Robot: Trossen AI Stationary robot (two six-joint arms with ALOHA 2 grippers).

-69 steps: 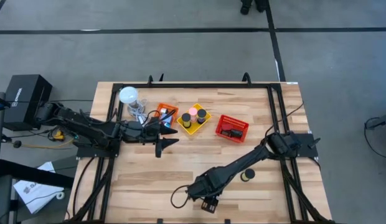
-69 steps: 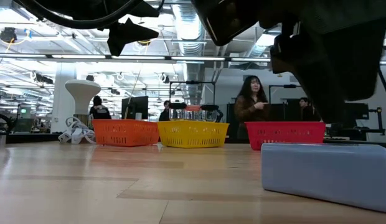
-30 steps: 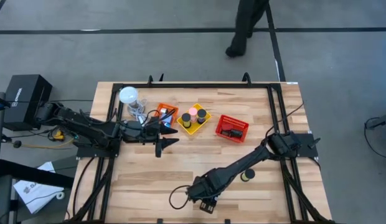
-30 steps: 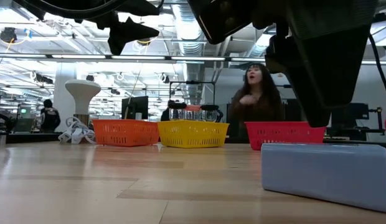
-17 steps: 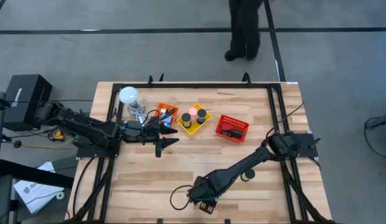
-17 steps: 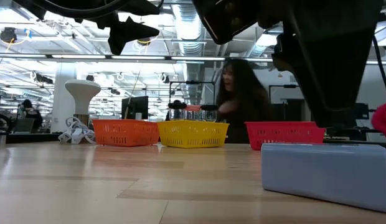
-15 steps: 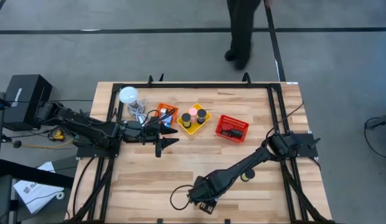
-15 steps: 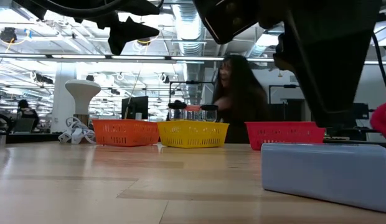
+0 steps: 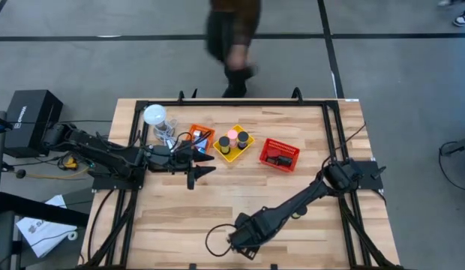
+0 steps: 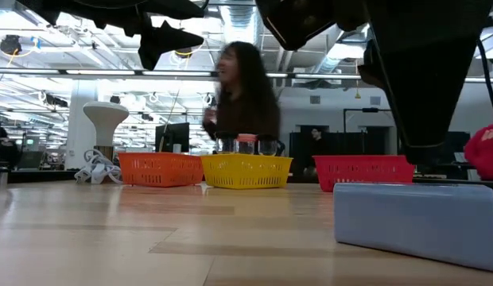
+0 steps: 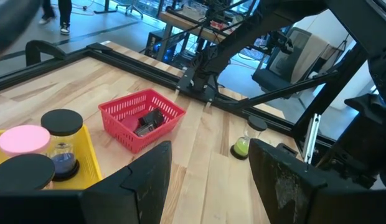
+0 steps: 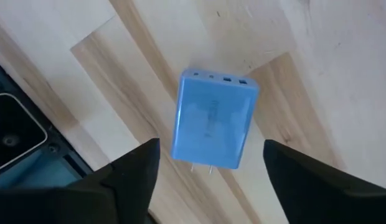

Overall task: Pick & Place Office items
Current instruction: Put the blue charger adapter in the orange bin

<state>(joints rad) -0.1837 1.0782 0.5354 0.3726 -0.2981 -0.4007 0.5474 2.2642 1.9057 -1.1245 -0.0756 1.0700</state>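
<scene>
I can read almost nothing here. The black box point(image 9: 31, 120) on the floor off my left side, just beyond the table's point(image 9: 180, 217) edge, carries a short white mark along its top, but the letters are too small for me to make out. The light-blue block point(image 12: 213, 119) lying on the table below my right wrist has faint raised lettering across its flat face, and I cannot tell a single word of it. The papers point(image 9: 39, 229) on the floor on the other side of my left arm from the box show print that stays unreadable too.
</scene>
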